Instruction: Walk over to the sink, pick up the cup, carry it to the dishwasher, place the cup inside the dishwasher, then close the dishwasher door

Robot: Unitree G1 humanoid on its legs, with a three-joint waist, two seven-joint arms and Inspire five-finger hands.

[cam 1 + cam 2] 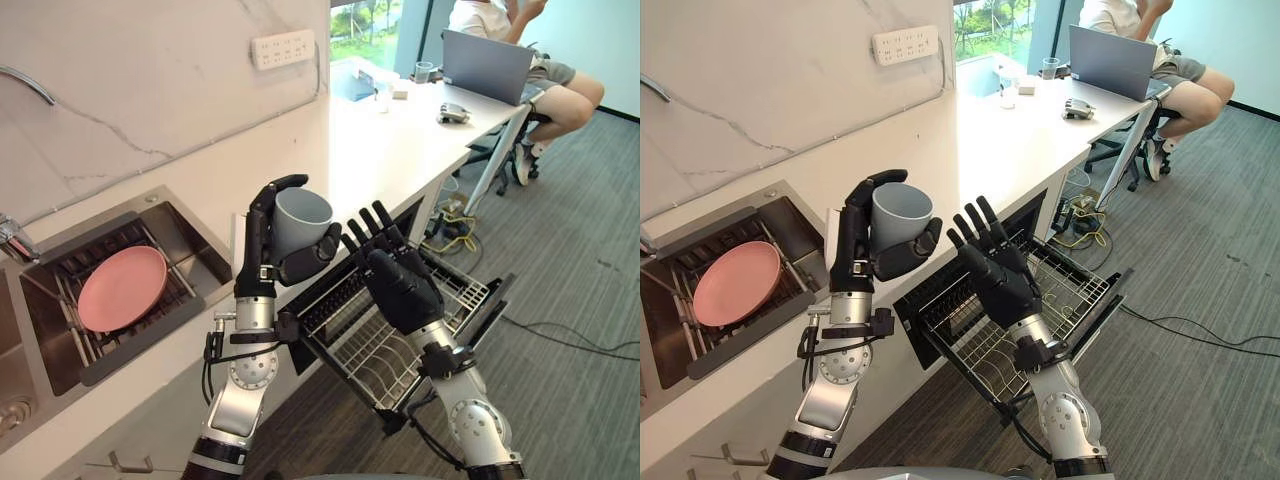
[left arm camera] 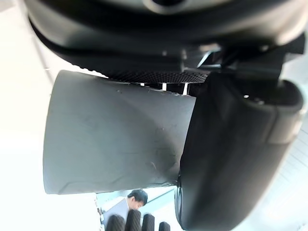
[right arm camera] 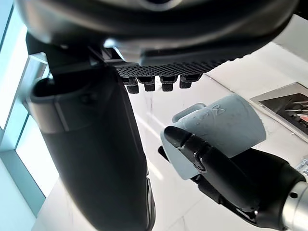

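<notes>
Cup (image 1: 302, 222): plain grey, a handle on its side, mouth up and tipped a little toward the robot's right. It is in the air, clear of every surface, over the front edge of the counter (image 1: 400, 140), between the sink (image 1: 195, 240) and the pulled-out dishwasher rack (image 1: 385, 350).

Left hand (image 1: 258, 250): closed round the cup. Its fingers wrap the far wall up to the rim and the thumb crosses the near wall lower down. The left wrist view shows the thumb pressed flat on the grey wall.

Handling (judgement): probably light and stiff, with a smooth wall that could slide in the grip if it is wet. Material not determinable, so treat it as breakable. The present hold round the body at mid-height looks the sensible one; the rim is free.

Right hand (image 1: 400, 285): fingers straight and spread, holding nothing, raised just beside the cup and above the rack.

Room: the wire rack looks bare, so there are plenty of spots to set the cup down. The rack's raised front rim and the counter edge are the things to clear on the way down. The dishwasher door (image 1: 495, 300) hangs open past the rack, with open floor to the right of it.

A pink plate (image 1: 122, 288) lies in the sink. A person (image 1: 520, 50) sits at the counter's far end, well apart.
</notes>
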